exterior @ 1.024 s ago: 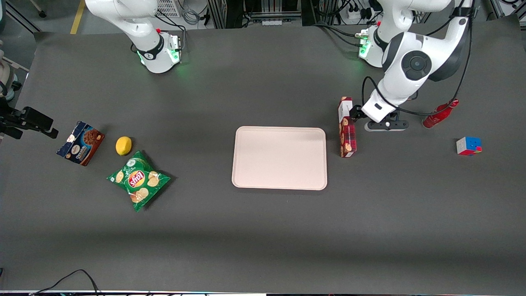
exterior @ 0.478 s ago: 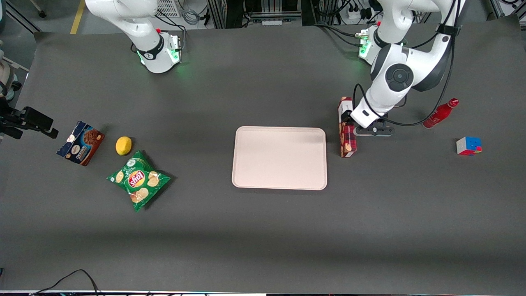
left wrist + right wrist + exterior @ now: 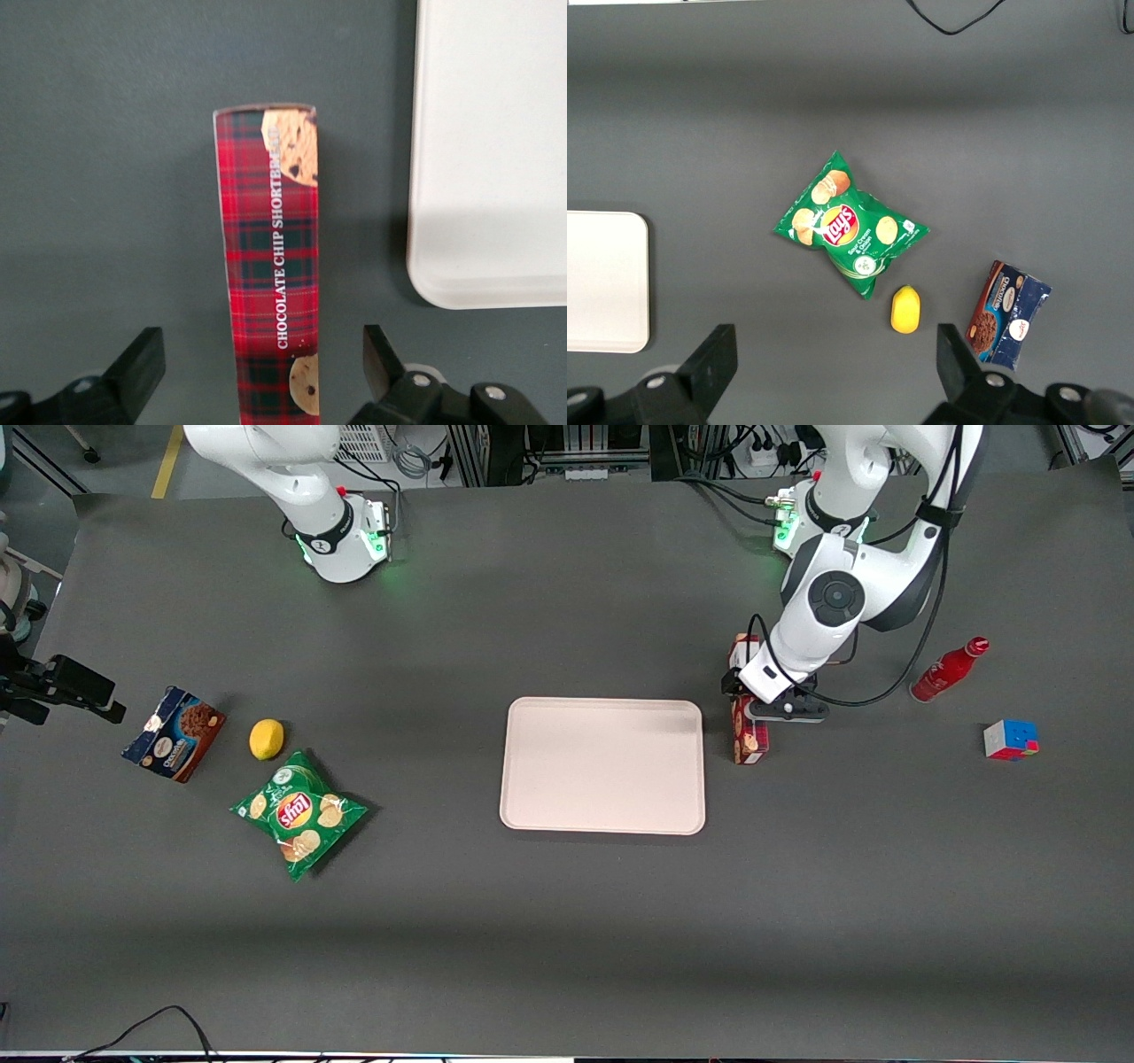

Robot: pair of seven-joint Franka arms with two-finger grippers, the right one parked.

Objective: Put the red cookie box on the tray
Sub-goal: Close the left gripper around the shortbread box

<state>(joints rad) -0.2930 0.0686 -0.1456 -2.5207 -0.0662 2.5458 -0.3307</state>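
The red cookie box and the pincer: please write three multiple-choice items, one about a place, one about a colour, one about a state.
1. Where does the red cookie box lie?
A. on the tray
B. on the table beside the tray
C. on the chips bag
2. What colour is the bottle?
A. red
B. green
C. yellow
3. How is the pincer?
A. shut on the box
B. open, one finger on each side of the box
C. holding the lemon

Answers: 1 B, a strip of table shows between box and tray. 2 A, it is red from cap to base. 3 B, the left wrist view shows gaps between both fingers and the box.
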